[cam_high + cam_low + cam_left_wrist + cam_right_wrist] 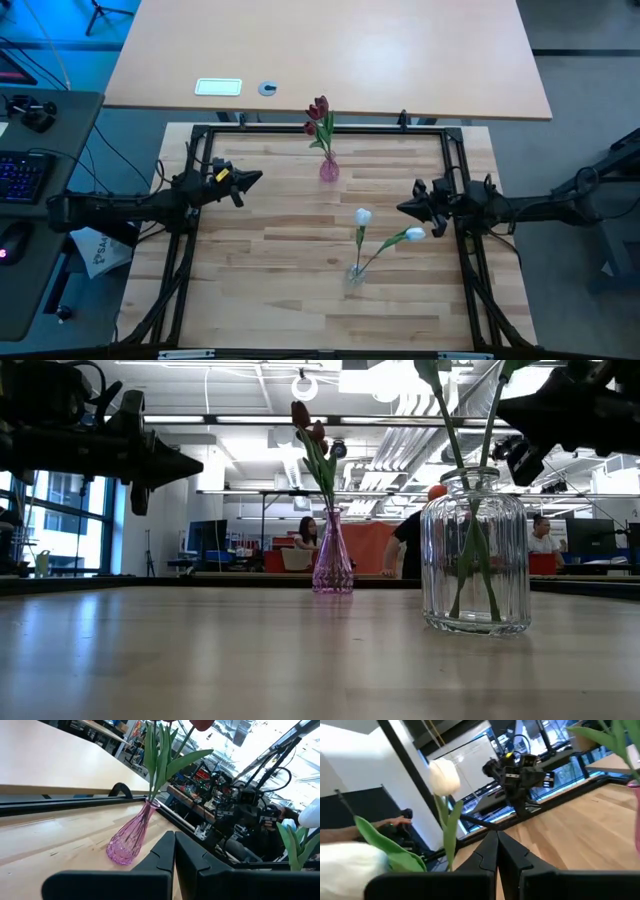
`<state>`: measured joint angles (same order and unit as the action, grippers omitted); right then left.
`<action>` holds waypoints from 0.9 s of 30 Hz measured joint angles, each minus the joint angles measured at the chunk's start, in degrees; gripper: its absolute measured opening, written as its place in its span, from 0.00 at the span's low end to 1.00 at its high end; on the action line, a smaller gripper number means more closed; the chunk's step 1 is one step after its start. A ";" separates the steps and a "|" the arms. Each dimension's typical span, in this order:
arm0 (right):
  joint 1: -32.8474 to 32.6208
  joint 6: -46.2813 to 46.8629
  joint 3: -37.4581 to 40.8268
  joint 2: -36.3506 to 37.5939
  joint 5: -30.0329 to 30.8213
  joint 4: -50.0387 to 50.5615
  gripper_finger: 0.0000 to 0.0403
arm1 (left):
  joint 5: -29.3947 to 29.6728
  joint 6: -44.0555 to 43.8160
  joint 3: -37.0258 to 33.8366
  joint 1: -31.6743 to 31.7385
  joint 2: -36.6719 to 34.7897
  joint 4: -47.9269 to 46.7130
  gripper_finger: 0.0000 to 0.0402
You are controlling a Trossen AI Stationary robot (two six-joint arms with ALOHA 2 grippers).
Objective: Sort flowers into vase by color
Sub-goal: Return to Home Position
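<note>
Dark red tulips (318,115) stand with their stems in a pink glass vase (328,168) at the table's far middle; they also show in the left wrist view (165,745). Two white tulips (363,217) stand with their stems in a clear ribbed glass vase (474,550) near the table's middle. My left gripper (255,179) hangs above the table at the left, shut and empty. My right gripper (402,209) hangs at the right, beside a white tulip head (414,234), shut and empty.
A dark metal frame (320,130) runs around the wooden table top. A second table (330,50) stands behind it, with a white label and a small round object on it. People sit in the room beyond the table in the low view (305,540).
</note>
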<state>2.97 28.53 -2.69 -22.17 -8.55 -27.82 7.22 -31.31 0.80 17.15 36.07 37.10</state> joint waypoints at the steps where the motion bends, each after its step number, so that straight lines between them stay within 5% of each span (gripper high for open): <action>1: -0.36 -0.44 0.53 0.44 0.89 0.10 0.00 | 0.00 0.00 0.00 0.00 -0.04 -0.11 0.00; 10: -2.37 -5.37 2.11 2.16 4.50 3.11 0.00 | -0.02 -0.02 0.04 0.01 -7.83 -4.15 0.00; 20: -2.71 -9.09 2.13 1.96 3.94 10.42 0.00 | -0.01 -0.01 0.04 0.01 -28.07 -23.94 0.00; 27: -2.71 -9.12 2.13 1.96 3.90 16.47 0.00 | -1.44 -0.06 0.02 0.02 -35.42 -35.29 0.00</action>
<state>0.25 19.42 -0.56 -20.21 -4.65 -11.35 5.78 -31.37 0.82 17.17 0.66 1.82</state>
